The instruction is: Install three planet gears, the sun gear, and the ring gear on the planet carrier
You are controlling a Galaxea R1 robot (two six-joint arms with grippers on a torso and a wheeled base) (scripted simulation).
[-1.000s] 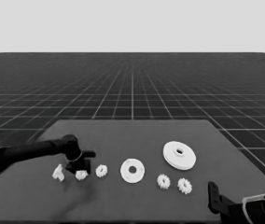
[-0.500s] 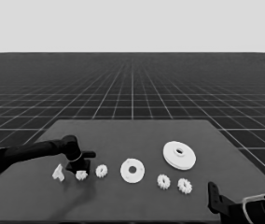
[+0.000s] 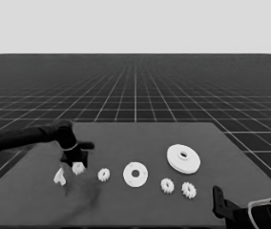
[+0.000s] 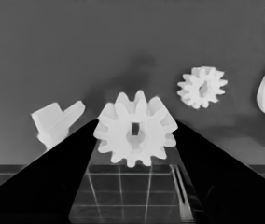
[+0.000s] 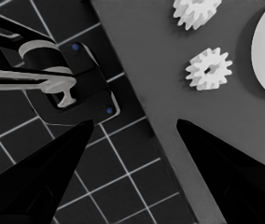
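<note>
My left gripper (image 3: 78, 163) is over the table's left end, shut on a planet gear (image 3: 78, 168) that sits between its fingers (image 4: 76, 154) a little above the table. Beside it lies a thin white piece (image 3: 59, 176). A second planet gear (image 3: 103, 174) rests just to the right, and two more (image 3: 167, 185) (image 3: 189, 190) lie near the front. The planet carrier, the smaller round part (image 3: 135, 174), lies flat mid-table with nothing on it. The ring gear, the larger round part (image 3: 183, 158), sits behind and to its right. My right gripper (image 5: 134, 121) is parked at the front right corner, open and holding nothing.
The right wrist view shows the table's corner edge (image 5: 142, 112), the floor grid, and dark machinery with blue lights (image 5: 72, 88) past the edge. The two front gears (image 5: 209, 68) appear large there. Bare table stretches behind the parts.
The gear under my left gripper has risen slightly off the table and shifted a little left with the gripper. The other parts and the right arm have stayed put.
</note>
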